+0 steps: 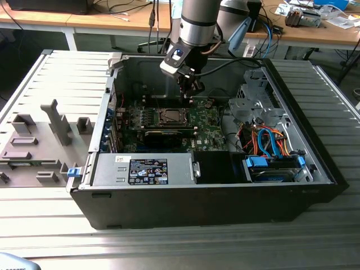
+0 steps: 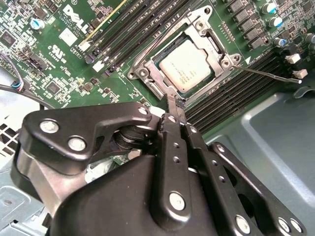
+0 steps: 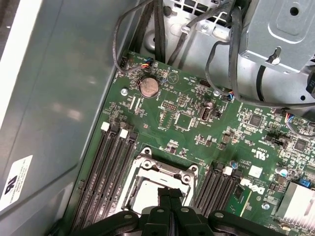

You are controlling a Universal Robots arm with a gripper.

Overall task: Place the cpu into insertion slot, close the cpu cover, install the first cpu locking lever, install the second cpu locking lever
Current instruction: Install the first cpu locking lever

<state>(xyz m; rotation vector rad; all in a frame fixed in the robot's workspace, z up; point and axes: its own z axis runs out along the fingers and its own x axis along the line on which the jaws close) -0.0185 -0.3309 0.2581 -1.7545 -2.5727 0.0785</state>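
Silver-topped square cpu (image 2: 186,68) sits in dark metal-rimmed insertion slot (image 2: 165,51). Thin silver frame cpu cover (image 2: 222,63) lies down. Black gripper (image 2: 173,104) pinched together at socket edge. Thin wire lever (image 2: 273,74) looks unlatched.

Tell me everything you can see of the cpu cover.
The cpu cover is a thin silver metal frame with a square opening, lying flat on the green motherboard. The cpu shows its grey top through the opening. The shut gripper has its tips at one edge; contact cannot be told.
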